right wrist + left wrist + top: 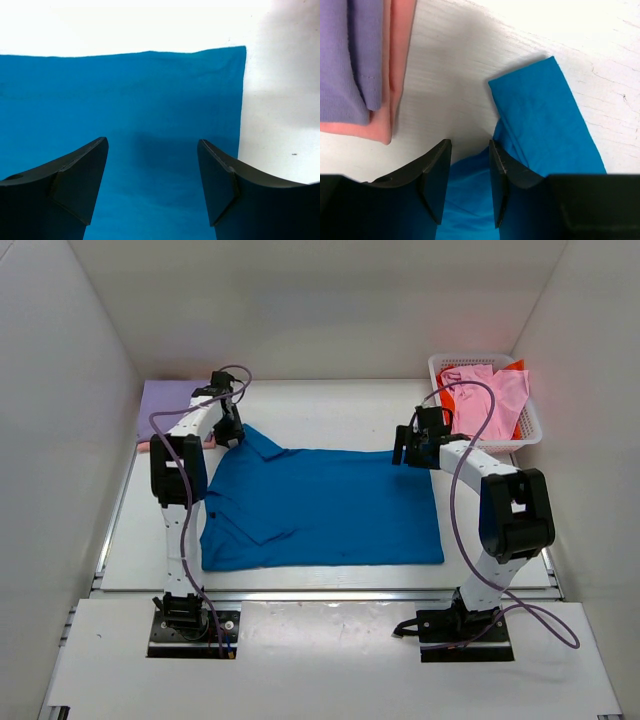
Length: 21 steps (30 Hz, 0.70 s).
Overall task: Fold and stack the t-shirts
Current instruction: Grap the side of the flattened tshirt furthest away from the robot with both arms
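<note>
Blue collared t-shirt (325,505) spread flat on the table (320,405). Left gripper (470,170), jaws narrowly apart, straddles its far shoulder, possibly touching cloth; right gripper (152,175), jaws wide apart, hovers over the far right corner.

Bright, even overhead light fills the white enclosure (300,300); the table (125,25) blows out to glare in the right wrist view, and a soft shadow darkens the blue shirt (125,100) beneath the right gripper (151,150)
</note>
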Tool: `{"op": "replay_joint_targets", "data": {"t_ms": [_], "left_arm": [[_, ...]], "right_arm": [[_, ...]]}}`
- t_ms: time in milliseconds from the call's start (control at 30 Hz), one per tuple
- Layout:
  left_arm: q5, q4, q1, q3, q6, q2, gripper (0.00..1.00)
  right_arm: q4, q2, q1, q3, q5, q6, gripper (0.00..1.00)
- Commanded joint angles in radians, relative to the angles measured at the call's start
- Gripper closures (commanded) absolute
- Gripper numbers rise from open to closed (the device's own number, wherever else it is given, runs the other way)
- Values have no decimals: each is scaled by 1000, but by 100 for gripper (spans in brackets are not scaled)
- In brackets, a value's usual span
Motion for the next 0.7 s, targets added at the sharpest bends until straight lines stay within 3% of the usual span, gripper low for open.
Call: {"op": "replay_joint_targets", "data": {"t_ms": [0,667], "left_arm": [[43,-4,14,-12,-12,-95,53],[72,91,15,-75,-51,-194,51]], "right_arm": [[3,12,3,47,-12,6,31],[-4,21,-3,57,-23,1,31]]}}
